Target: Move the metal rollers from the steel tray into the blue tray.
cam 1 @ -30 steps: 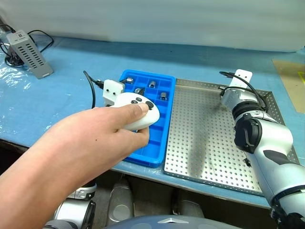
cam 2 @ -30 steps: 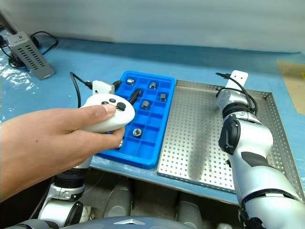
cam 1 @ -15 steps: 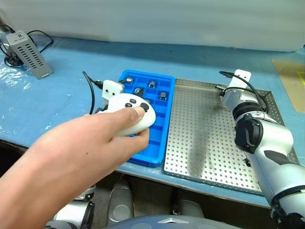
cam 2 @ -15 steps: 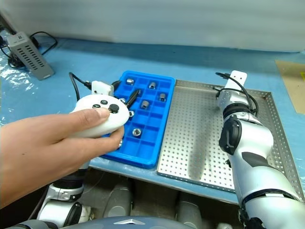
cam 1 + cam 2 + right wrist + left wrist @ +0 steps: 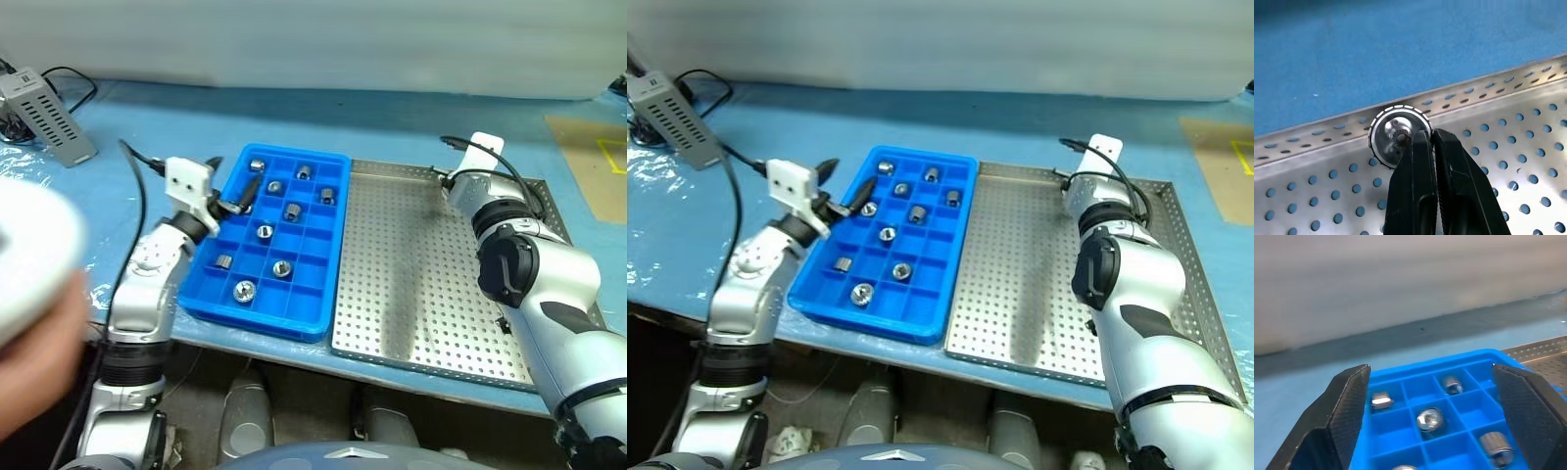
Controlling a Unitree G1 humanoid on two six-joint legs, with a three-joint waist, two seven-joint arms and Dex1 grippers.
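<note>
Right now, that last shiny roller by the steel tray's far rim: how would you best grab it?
Probably across its round sides, coming from above. The roller appears to be held by its wall in front of the steel tray's rim, hole up, and the right gripper's shut tips sit at that hole rather than around it.

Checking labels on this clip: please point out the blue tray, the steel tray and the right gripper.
blue tray (image 5: 257,318): left eye view, near rim.
steel tray (image 5: 411,284): left eye view, bare perforated floor.
right gripper (image 5: 1431,136): right wrist view, between its shut fingertips.

Grey vented box (image 5: 47,116), blue tabletop (image 5: 411,122)
</note>
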